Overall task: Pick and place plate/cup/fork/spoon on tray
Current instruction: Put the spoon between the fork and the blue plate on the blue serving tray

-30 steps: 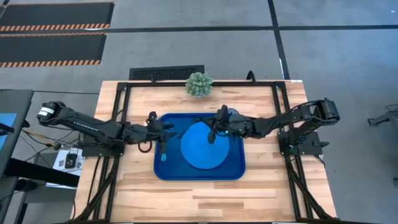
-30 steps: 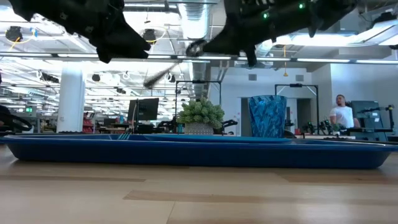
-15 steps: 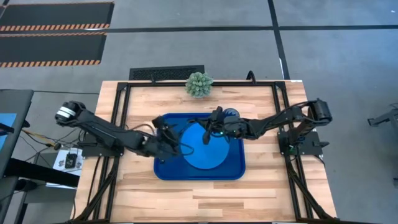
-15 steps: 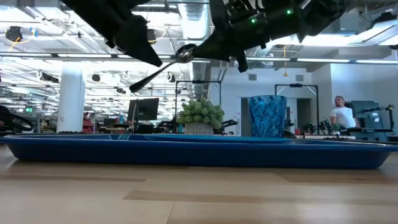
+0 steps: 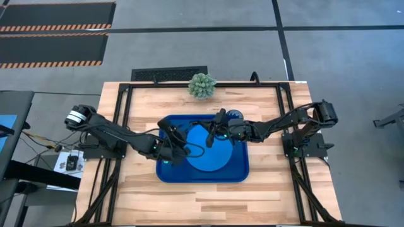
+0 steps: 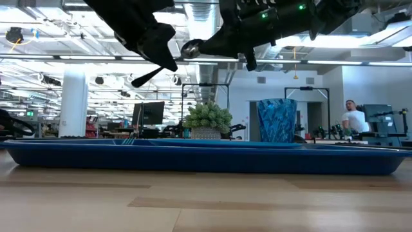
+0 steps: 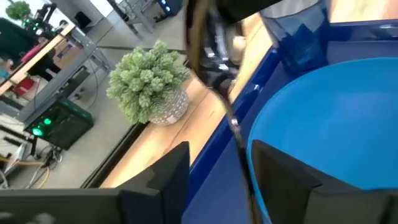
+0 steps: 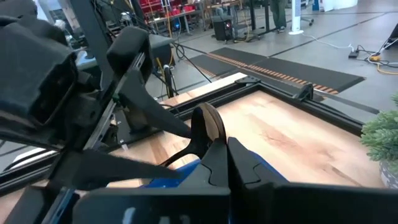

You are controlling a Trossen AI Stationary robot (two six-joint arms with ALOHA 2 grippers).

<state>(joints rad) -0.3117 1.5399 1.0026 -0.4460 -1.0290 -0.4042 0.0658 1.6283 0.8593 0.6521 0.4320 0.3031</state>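
The dark-blue tray lies mid-table with the round blue plate on it and the translucent blue cup standing in its far right corner. My right gripper is above the plate's far edge, shut on the dark-metal spoon. My left gripper is open above the tray's left half. Its two fingers stand on either side of the spoon's handle; whether they touch it, I cannot tell. The fork is not clearly visible; my left arm covers the tray's left side. My right gripper pinches the spoon between its two shut fingers by the bowl. The bowl stands up past the fingertips. The spoon is lifted clear of the tray, and its handle slants down toward my left gripper.
A small potted plant stands at the table's far edge, behind the tray. Bare wood lies between the tray and the near edge. A person stands in the room far behind the table.
My left gripper has moved toward the table's right and near edges, from the tray's left rim to the spoon's handle, which now passes between its open fingers. My right gripper has shifted slightly left with the spoon, which stays lifted clear of the tray.
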